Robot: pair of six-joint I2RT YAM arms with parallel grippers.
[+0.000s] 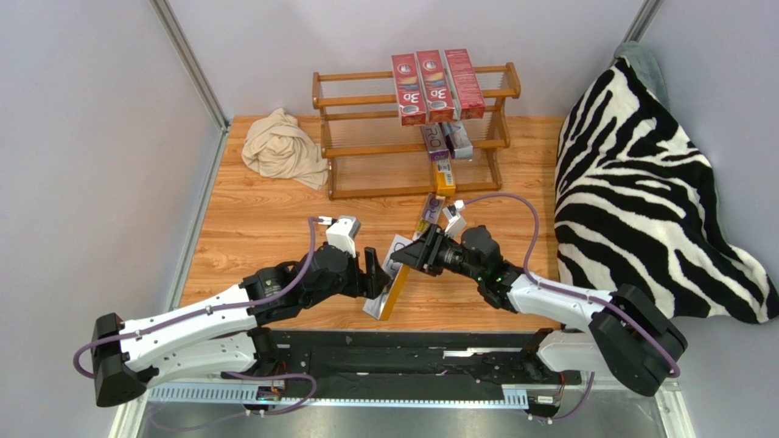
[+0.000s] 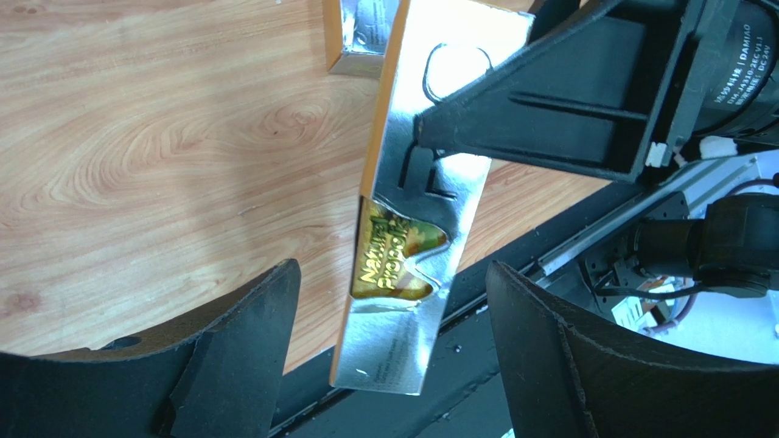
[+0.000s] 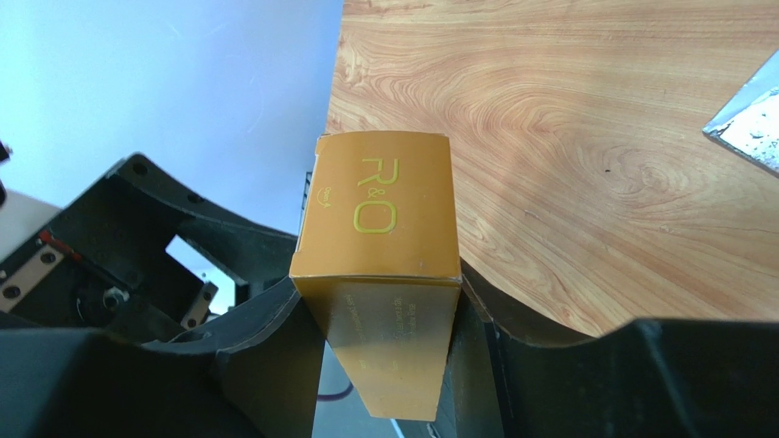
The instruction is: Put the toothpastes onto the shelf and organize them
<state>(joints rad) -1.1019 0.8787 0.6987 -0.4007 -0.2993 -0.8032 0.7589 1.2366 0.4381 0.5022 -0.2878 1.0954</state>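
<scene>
Carton (image 3: 384,210) clamped by right hand (image 3: 379,297) near table (image 3: 594,137) edge.

Three cartons (image 1: 437,85) atop shelf (image 1: 366,151), cloth (image 1: 283,148) left, blanket (image 1: 640,201) right, apparently apart

Seen from the orange carton (image 1: 390,294), the bare table (image 1: 256,237) is free at 10 o'clock. The cloth (image 1: 283,148) sits at 11. The shelf (image 1: 366,151) blocks 12, a silver carton (image 1: 428,215) lies at 1, and the striped blanket (image 1: 640,201) fills 3.
</scene>
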